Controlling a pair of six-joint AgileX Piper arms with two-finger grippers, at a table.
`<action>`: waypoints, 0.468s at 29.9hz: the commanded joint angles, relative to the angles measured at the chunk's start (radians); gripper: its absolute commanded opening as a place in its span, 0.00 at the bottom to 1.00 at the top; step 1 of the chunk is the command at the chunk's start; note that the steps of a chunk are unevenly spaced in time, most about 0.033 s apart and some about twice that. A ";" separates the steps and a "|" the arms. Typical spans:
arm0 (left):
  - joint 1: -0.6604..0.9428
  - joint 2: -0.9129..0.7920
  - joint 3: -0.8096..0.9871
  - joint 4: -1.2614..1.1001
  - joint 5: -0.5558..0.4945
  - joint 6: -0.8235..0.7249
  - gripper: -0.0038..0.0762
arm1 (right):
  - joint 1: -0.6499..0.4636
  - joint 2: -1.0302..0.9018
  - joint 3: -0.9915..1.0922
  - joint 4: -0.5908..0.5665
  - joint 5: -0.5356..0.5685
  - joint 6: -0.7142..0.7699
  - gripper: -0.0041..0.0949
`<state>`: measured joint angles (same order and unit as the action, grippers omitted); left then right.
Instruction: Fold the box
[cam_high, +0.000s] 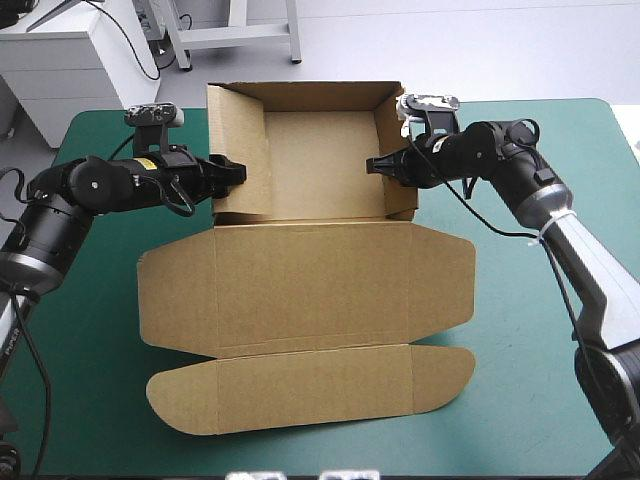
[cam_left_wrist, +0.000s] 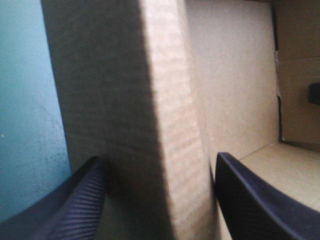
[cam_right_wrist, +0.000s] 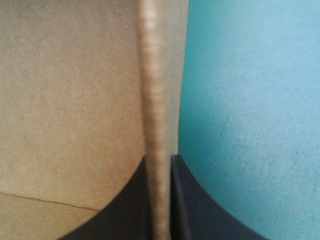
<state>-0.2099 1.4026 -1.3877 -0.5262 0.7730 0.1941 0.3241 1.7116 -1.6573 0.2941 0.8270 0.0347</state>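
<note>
where the box is: the brown cut-board box sits mid-counter on the teal-green counter. Its tray is at the far end with the walls up, and the rest lies flat toward the near edge.

long axis: near-to-far. Going from far to near it's tray, then the wide lid panel, then the rounded tuck flap nearest the robot.

left tool: it comes in from the left at the tray's left wall. In its wrist view the left tool has its black fingers spread, one outside the wall and one inside the tray. The thick doubled wall sits in the gap, so it's straddling rather than clamping, I'd say.

right tool: it's at the right wall, coming in from the right. The wrist view shows the right tool pinched on the wall's top edge, with board between the fingers and bare counter on the outer side.

the relation that matters: the two tools face each other across the tray, each at its own wall. Both walls run near-far, crosswise to the tools' reach.

who's nearer: it's a tie for the walls. The lid lies on the near side of both tools and neither touches it.

my guess: the left wall gets dealt with first, since that tool isn't gripping yet.
</note>
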 joint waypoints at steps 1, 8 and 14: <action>-0.008 -0.026 -0.024 -0.155 -0.022 0.045 0.70 | 0.012 -0.063 -0.042 0.107 -0.029 -0.035 0.03; -0.008 -0.026 -0.024 -0.189 0.050 0.077 0.70 | 0.010 -0.063 -0.042 -0.007 -0.044 -0.011 0.03; -0.008 -0.030 -0.024 -0.225 0.053 0.087 0.70 | 0.008 -0.063 -0.042 -0.197 -0.080 0.083 0.03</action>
<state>-0.2089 1.4064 -1.3826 -0.6546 0.8566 0.2751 0.3253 1.7116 -1.6583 0.1477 0.8275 0.0720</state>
